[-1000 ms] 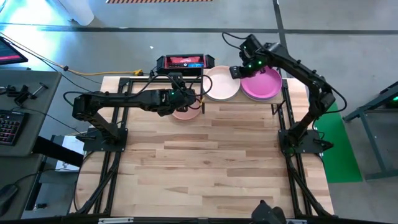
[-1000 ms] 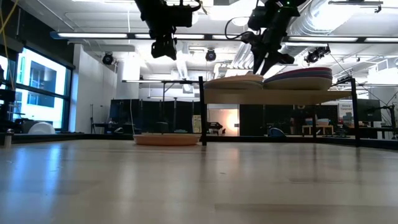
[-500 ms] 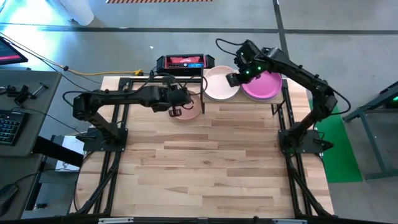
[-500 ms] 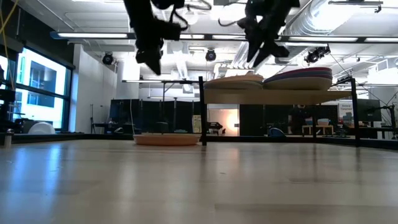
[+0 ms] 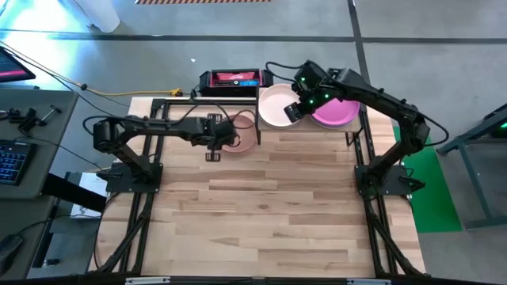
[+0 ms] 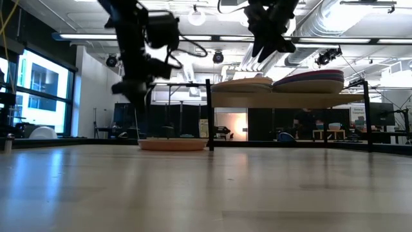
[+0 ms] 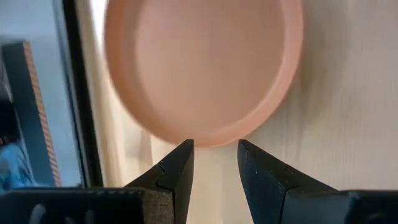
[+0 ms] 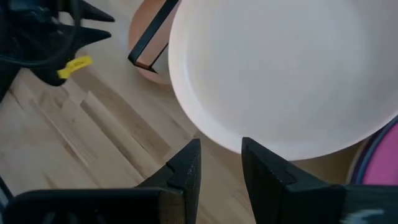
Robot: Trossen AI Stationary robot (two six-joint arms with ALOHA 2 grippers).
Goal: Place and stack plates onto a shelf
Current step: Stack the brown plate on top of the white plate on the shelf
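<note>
Left gripper (image 7: 214, 155) is still coming down by the terracotta plate (image 5: 239, 139), fingers a little apart and empty, their tips just short of its near rim. That plate lies on the table (image 5: 277, 206) by the shelf (image 6: 290, 98). I'd first go down to rim height, straddle the rim, then pinch. Right gripper (image 8: 221, 158), also parted and empty, hovers over the cream plate (image 5: 277, 107) beside the magenta plate (image 5: 344, 112).

The light-wood desk (image 5: 269, 206) carries a terracotta plate (image 5: 240, 139) at its far edge and, just beside it, the black-legged shelf (image 6: 302, 100), on which a pale pink plate (image 5: 273, 107) and a magenta-topped stack of plates (image 5: 339, 113) sit side by side.
</note>
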